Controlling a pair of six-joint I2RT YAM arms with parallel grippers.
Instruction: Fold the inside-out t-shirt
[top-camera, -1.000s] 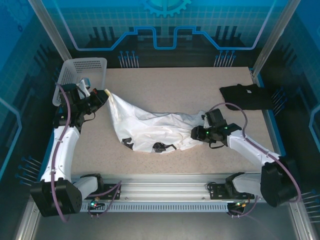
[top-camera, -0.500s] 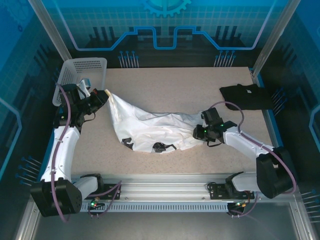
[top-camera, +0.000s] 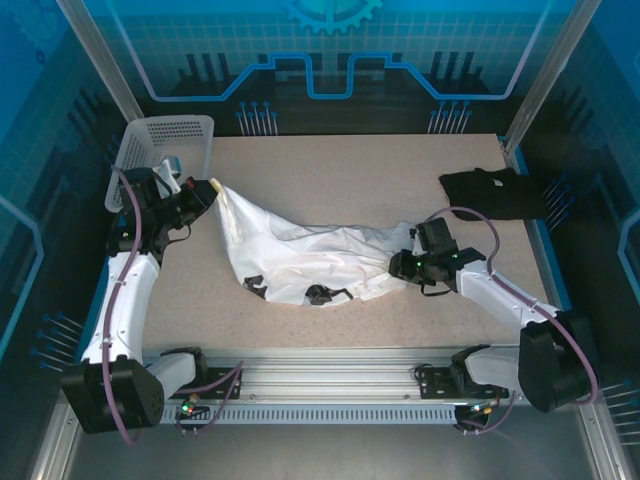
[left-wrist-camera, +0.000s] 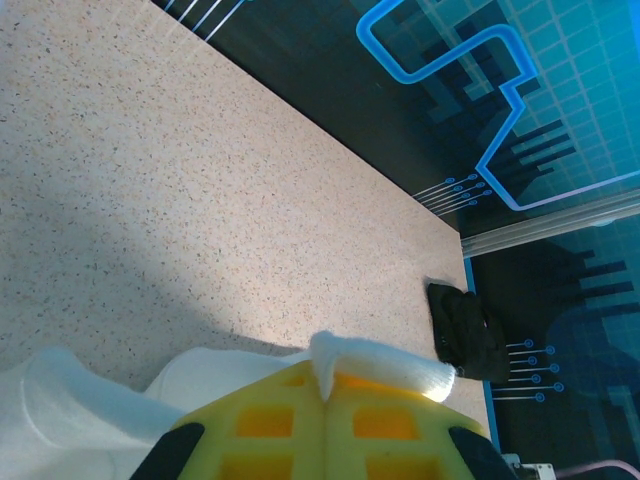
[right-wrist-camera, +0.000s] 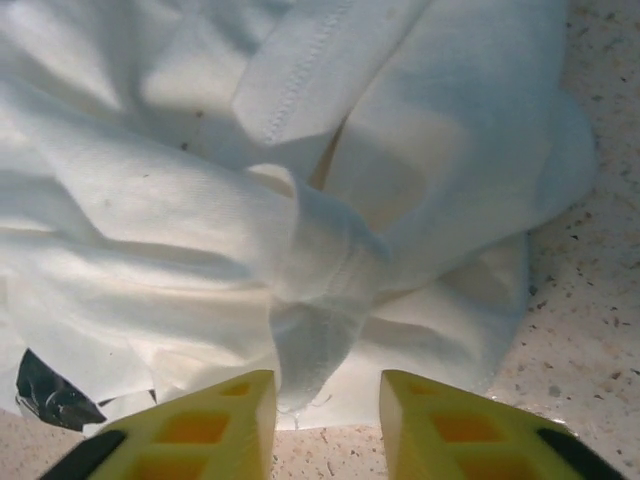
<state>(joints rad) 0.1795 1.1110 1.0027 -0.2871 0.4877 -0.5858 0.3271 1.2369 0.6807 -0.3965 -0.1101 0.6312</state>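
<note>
Two arms shared the inside-out t-shirt (top-camera: 300, 255), crumpled on the counter (top-camera: 360, 170): the left gripper (top-camera: 205, 190) held its jaws clamped on the far-left corner, seemingly to anchor it, while the right gripper (right-wrist-camera: 327, 385) straddled a bunched fold at the right end, jaws parted.

A white mesh basket (top-camera: 170, 140) sits tilted at the upper left of the overhead view, at the corner of the speckled beige table (top-camera: 350, 165). A black folded garment (top-camera: 495, 192) lies at the upper right, by the table's edge. Along the bottom runs a metal rail (top-camera: 330, 362). Blue patterned panels (top-camera: 320, 50) stand behind.
</note>
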